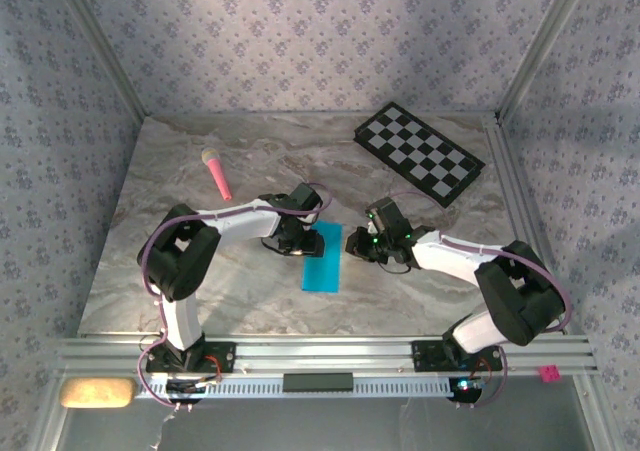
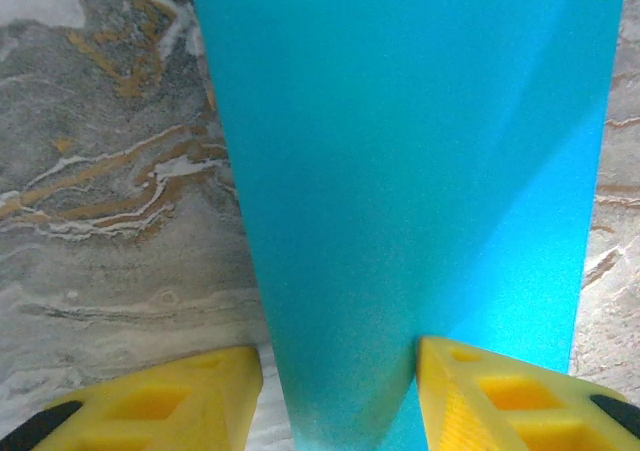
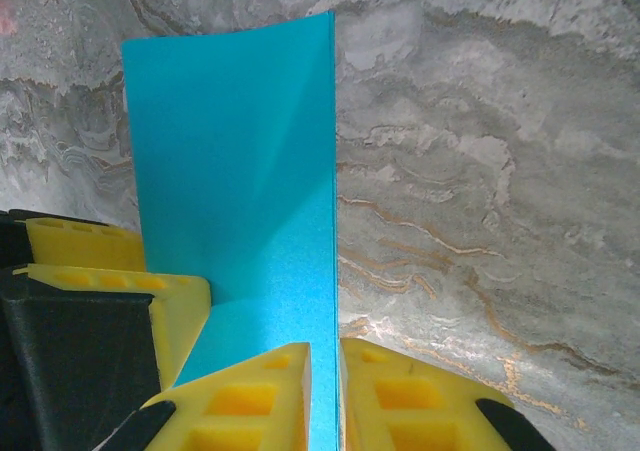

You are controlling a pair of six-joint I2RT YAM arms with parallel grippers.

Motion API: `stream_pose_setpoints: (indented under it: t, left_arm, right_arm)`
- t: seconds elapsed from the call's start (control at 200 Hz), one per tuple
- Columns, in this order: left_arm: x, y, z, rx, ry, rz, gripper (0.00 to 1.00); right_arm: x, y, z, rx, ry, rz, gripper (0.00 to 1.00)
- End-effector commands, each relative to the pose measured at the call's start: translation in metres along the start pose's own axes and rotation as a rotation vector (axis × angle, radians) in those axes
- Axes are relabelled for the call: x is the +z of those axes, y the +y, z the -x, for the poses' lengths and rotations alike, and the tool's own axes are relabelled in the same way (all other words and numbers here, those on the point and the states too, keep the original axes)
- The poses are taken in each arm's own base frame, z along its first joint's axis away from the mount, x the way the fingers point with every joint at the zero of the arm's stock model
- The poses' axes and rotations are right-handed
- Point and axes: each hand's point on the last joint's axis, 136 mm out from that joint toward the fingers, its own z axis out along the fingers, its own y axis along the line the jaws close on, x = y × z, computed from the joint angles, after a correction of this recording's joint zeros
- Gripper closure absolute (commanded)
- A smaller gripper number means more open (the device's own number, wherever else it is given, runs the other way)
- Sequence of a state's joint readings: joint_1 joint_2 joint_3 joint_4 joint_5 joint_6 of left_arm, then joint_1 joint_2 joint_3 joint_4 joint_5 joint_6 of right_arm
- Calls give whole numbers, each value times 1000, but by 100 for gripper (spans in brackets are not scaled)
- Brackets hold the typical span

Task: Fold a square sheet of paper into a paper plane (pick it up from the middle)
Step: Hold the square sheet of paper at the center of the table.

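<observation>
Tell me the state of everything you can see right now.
paper: folded, one half standing up, grippers at both sides.
left gripper: part open at paper.
right gripper: almost shut on paper, at its edge.
checkerboard: lying flat, untouched.
stick: lying flat, untouched.

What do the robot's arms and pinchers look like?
Both arms, left arm and right arm, have white tubes, chunky black joints and looping purple cables. The right one shows tiny green lights. The left gripper and right gripper have blocky yellow fingers with hollow pockets and black patches.
</observation>
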State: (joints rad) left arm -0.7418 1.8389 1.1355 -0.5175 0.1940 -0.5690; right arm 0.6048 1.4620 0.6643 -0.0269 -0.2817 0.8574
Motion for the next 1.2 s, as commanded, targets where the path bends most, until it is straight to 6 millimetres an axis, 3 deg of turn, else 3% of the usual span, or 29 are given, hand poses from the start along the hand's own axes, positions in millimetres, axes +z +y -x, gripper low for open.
stream_pose_setpoints:
  t: [0.0, 0.31, 0.455, 0.645, 0.88, 1.059, 1.194]
  left_arm:
    - [22, 15, 4, 1, -10, 57, 51]
    - [20, 14, 6, 14, -18, 66, 51]
    - [20, 14, 6, 15, -17, 62, 51]
    - [21, 14, 5, 15, -14, 64, 51]
    - [22, 14, 4, 15, -15, 63, 51]
    - [20, 12, 6, 16, -20, 55, 51]
    - [21, 12, 6, 20, -19, 57, 51]
  right_arm:
    - [-3, -6, -2, 13, -5, -26, 84]
    - [-3, 0, 0, 5, -13, -2, 84]
    - [6, 23, -6, -32, 26, 75, 87]
    - [23, 31, -7, -18, 49, 91, 100]
    - [33, 32, -9, -15, 59, 83, 100]
    - [24, 9, -2, 27, -1, -14, 100]
    - [5, -13, 6, 88, -74, -52, 100]
